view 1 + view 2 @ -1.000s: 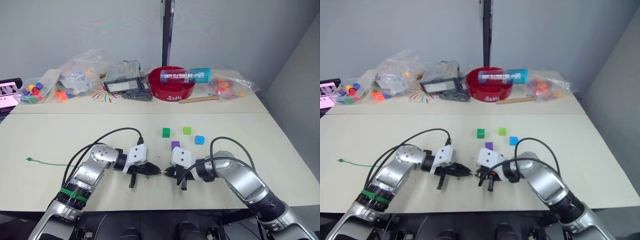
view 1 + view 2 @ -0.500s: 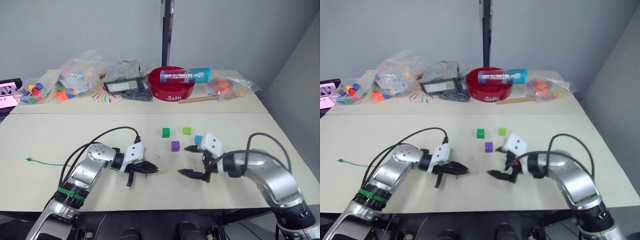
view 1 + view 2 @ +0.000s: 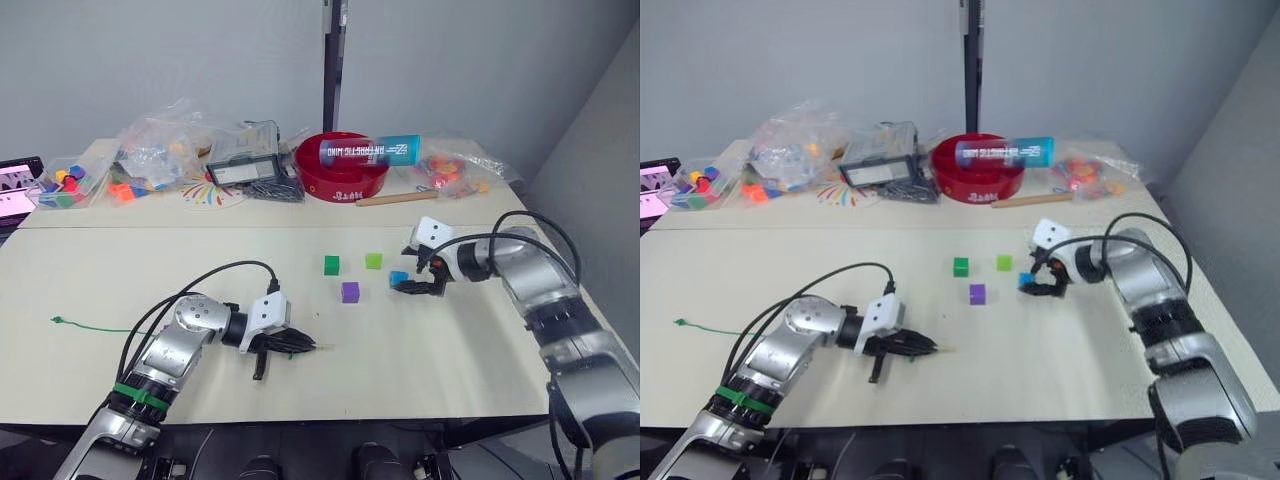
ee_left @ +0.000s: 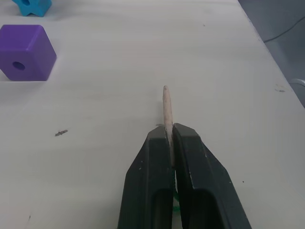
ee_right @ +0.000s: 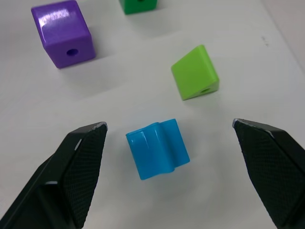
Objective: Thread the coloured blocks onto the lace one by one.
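Right gripper (image 5: pixel 167 138) now straddles ridged blue block (image 5: pixel 157 148).

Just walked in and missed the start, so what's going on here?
A robot is threading blocks onto a lace. Its left gripper is shut on the lace's stiff tip. Its right gripper is open around the blue block, not yet gripping it. The purple and two green blocks lie on the table.

4 loose blocks (image 3: pixel 349 291), lace (image 3: pixel 95 327) unthreaded

Lab: bare grey walls, toy bags (image 3: pixel 160 150) on pale tables (image 3: pixel 120 270).
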Controlling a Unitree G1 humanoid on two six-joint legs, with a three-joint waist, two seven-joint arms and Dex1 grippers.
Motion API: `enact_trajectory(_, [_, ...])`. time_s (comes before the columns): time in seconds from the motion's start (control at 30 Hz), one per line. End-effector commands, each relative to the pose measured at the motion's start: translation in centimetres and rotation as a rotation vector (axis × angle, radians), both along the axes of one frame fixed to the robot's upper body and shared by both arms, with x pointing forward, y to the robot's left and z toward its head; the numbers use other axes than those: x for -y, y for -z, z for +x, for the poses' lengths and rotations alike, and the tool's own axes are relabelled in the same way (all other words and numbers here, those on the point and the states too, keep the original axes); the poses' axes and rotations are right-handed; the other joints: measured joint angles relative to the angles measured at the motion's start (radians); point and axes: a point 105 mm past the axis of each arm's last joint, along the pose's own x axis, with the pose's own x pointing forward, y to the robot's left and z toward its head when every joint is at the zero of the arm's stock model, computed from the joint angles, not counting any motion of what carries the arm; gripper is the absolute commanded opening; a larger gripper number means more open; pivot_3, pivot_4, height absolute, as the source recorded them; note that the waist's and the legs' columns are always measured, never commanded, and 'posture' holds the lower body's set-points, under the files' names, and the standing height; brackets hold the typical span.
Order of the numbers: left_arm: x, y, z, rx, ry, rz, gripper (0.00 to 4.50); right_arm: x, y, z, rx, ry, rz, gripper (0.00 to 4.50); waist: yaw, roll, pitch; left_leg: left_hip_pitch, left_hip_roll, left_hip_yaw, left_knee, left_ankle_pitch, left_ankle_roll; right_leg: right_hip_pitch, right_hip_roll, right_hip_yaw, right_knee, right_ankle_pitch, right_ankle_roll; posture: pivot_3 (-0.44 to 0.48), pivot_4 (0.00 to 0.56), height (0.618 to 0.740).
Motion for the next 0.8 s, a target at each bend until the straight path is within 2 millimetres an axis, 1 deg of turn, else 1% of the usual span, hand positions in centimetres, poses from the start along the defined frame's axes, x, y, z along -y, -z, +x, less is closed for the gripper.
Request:
enact_trajectory(0.03, [0.2, -0.9, -0.1, 0.04, 0.009, -0.023, 0.0, 0.1, -0.3, 0.5, -0.003, -0.027, -0.017, 4.47, 0.0, 0.0, 0.0, 0.0, 0.0, 0.0, 0.0, 0.0, 0.0, 0.0, 0.0, 0.0, 0.0, 0.0, 0.0, 0.0, 0.15, 0.731])
enact_trajectory(0.2, [0.2, -0.9, -0.1, 0.043, -0.001, -0.024, 0.0, -0.1, 0.7, 0.8, -0.042, -0.044, -0.031, 4.47, 0.0, 0.0, 0.0, 0.0, 0.0, 0.0, 0.0, 0.0, 0.0, 0.0, 0.0, 0.0, 0.0, 0.0, 0.0, 0.0, 0.15, 0.731])
enact_trajectory(0.3, [0.1, -1.0, -0.1, 0.047, -0.007, -0.024, 0.0, 0.0, 1.0, 1.0, -0.046, -0.04, -0.035, 3.64, 0.0, 0.0, 0.0, 0.0, 0.0, 0.0, 0.0, 0.0, 0.0, 0.0, 0.0, 0.0, 0.0, 0.0, 0.0, 0.0, 0.15, 0.731])
enact_trajectory(0.5, [0.1, -1.1, -0.2, 0.05, -0.009, -0.024, 0.0, 0.0, 0.9, 1.1, -0.037, -0.054, -0.024, 1.57, -0.001, 0.001, 0.0, 0.0, 0.0, 0.0, 0.0, 0.0, 0.0, 0.0, 0.0, 0.0, 0.001, 0.0, 0.0, 0.0, 0.15, 0.731])
enact_trajectory(0.53, [0.1, -1.2, -0.2, 0.051, -0.009, -0.024, 0.0, 0.0, 0.8, 1.0, -0.034, -0.056, -0.019, 1.35, -0.001, 0.001, 0.0, 0.0, 0.0, 0.0, 0.0, 0.0, 0.0, 0.0, 0.0, 0.0, 0.001, 0.0, 0.0, 0.0, 0.15, 0.731])
enact_trajectory(0.67, [0.0, -1.4, -0.1, 0.053, -0.013, -0.027, 0.0, -0.4, -0.6, 0.3, -0.006, -0.099, 0.025, 1.35, 0.0, 0.002, 0.001, 0.0, 0.0, 0.0, 0.0, 0.0, 0.0, 0.0, 0.0, 0.0, 0.001, 0.0, 0.0, 0.0, 0.15, 0.731])
enact_trajectory(0.73, [-0.1, -1.5, -0.1, 0.054, -0.015, -0.026, 0.0, -1.0, -1.2, -1.2, -0.013, -0.143, 0.046, 1.35, 0.002, 0.002, 0.001, 0.0, 0.0, 0.0, 0.0, 0.0, 0.0, 0.0, 0.0, 0.0, 0.001, 0.0, 0.0, 0.0, 0.15, 0.731])
enact_trajectory(0.8, [-0.2, -1.6, -0.1, 0.055, -0.017, -0.025, 0.0, -2.2, -1.8, -3.6, -0.039, -0.189, 0.076, 1.35, 0.004, 0.002, 0.001, 0.0, 0.0, -0.001, 0.0, 0.0, 0.0, 0.0, 0.0, 0.0, 0.002, 0.0, 0.0, 0.0, 0.15, 0.731])
